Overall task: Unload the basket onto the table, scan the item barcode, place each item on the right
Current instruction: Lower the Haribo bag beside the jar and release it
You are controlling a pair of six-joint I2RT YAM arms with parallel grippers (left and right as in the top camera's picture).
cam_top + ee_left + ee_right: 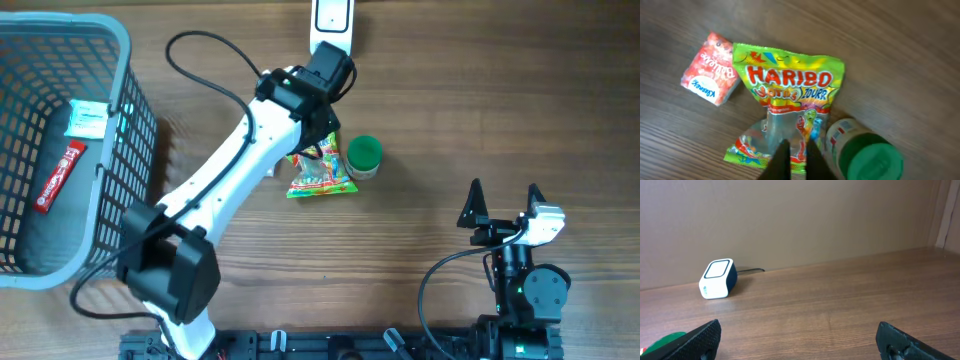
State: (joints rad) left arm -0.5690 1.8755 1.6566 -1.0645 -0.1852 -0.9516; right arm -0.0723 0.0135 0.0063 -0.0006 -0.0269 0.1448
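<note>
Closest to the left wrist camera, the left tool (796,146) has its two dark fingers drawn together, closed, with the tips over the lower, clear-windowed part of the Haribo bag (790,85). They pinch none of the wrapper. The bag lies flat on the wooden surface (450,100), printed side up, under the left arm's wrist in the overhead view. Just beside its lower right corner is a small jar with a green lid (867,157), touching or nearly touching the bag's edge. At the bag's upper left corner lies a small red and white pack (710,70), close against it.

Farther back on the surface, beyond the bag, stands the white scanner (331,25), well apart from the jar. At the left edge sits a grey basket (110,40) holding a red packet (60,175) and a white-labelled item (88,118).

The right tool (800,340) is spread wide open and holds nothing, raised over bare wood at the near right, well away from the bag and facing the scanner.
</note>
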